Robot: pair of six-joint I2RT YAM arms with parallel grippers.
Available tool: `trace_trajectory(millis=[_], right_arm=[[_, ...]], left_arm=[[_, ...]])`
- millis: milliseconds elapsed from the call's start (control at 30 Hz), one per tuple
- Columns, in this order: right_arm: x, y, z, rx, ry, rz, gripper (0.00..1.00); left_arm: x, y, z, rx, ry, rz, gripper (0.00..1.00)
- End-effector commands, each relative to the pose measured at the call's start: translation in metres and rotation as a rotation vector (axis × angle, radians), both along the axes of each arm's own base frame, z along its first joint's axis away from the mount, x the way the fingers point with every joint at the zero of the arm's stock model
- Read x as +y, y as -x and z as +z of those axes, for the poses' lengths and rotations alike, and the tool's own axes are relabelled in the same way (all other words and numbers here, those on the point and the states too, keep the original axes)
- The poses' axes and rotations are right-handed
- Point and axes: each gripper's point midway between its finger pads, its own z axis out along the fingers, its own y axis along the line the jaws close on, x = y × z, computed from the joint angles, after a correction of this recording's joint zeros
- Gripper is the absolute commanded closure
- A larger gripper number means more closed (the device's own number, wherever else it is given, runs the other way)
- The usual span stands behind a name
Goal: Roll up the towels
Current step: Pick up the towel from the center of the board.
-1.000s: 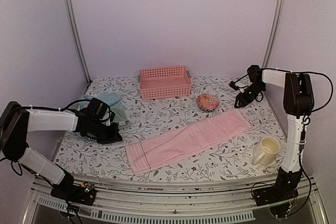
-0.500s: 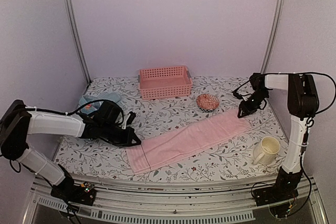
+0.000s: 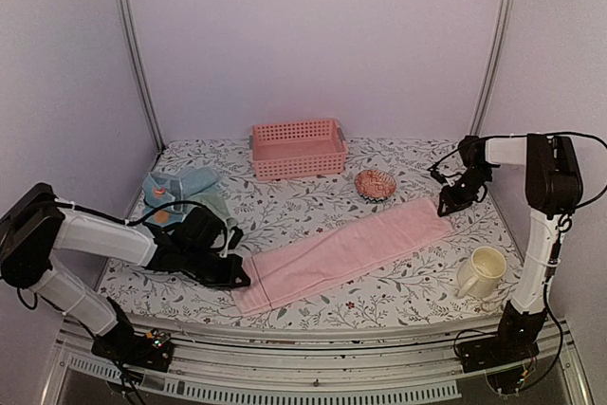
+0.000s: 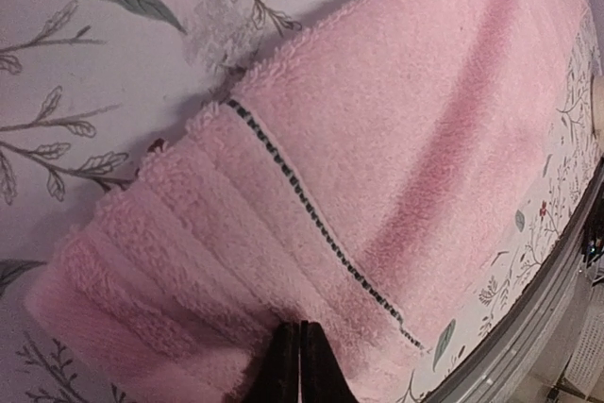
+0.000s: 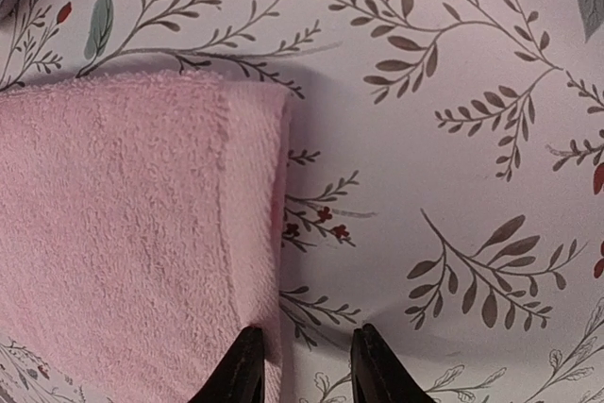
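Pink towel [image 3: 346, 253] flat — long axis near-left to far-right.

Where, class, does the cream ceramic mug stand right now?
In the top view, the cream ceramic mug stands near the floral table's front right corner, just in front of the right end of the long pink terry towel.

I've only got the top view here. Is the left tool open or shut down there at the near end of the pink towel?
Observer: Shut. Its wrist view shows the left tool with fingers together, tips over the towel by its ribbed end.
Operator: And the right tool?
Observer: Open. The right tool straddles the towel's edge at the other end, one finger over towel, one over bare table.
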Motion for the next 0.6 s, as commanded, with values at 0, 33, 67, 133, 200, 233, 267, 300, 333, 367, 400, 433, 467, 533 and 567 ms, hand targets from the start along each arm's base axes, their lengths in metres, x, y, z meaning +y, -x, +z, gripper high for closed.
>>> trace_trajectory(millis=[0,33,67,133,200,233,267,300,333,367,400,433,467,533,567], right_arm=[[0.004,-0.005,0.015,-0.024,-0.038,-0.008,0.64],[0.008,-0.006,0.018,-0.032,-0.058,0.002,0.63],[0.01,-0.007,0.019,-0.04,-0.056,0.009,0.63],[0.014,-0.006,0.018,-0.048,-0.041,0.023,0.62],[0.017,-0.006,0.015,-0.054,-0.022,0.037,0.61],[0.018,-0.004,0.012,-0.049,-0.011,0.041,0.58],[0.02,-0.004,0.011,-0.046,-0.003,0.044,0.56],[0.021,-0.003,0.009,-0.043,0.006,0.049,0.55],[0.023,-0.002,0.007,-0.039,0.017,0.055,0.55],[0.022,-0.002,0.005,-0.038,0.036,0.057,0.55],[0.02,-0.002,0.003,-0.039,0.064,0.059,0.55],[0.017,-0.002,-0.001,-0.036,0.094,0.058,0.55],[0.014,-0.003,-0.004,-0.033,0.118,0.054,0.55],[0.01,-0.003,-0.008,-0.029,0.145,0.044,0.56],[0.008,-0.003,-0.009,-0.028,0.157,0.04,0.56]], left_arm=[[-0.006,-0.008,0.024,-0.149,-0.036,-0.048,0.93],[-0.01,-0.016,0.036,-0.209,-0.04,-0.058,0.9],[-0.013,-0.027,0.051,-0.278,-0.044,-0.051,0.86],[-0.01,-0.045,0.074,-0.402,-0.068,-0.019,0.79],[-0.002,-0.063,0.094,-0.516,-0.097,0.043,0.7],[0.004,-0.071,0.103,-0.561,-0.11,0.081,0.62],[0.008,-0.077,0.111,-0.597,-0.115,0.115,0.55],[0.012,-0.081,0.118,-0.627,-0.119,0.15,0.48],[0.018,-0.086,0.124,-0.653,-0.127,0.193,0.43],[0.019,-0.087,0.128,-0.666,-0.121,0.206,0.42],[0.019,-0.088,0.132,-0.674,-0.114,0.212,0.42],[0.018,-0.088,0.133,-0.675,-0.105,0.213,0.43],[0.016,-0.088,0.134,-0.669,-0.097,0.21,0.44],[0.014,-0.086,0.131,-0.648,-0.092,0.199,0.46],[0.014,-0.085,0.129,-0.638,-0.094,0.196,0.47]])
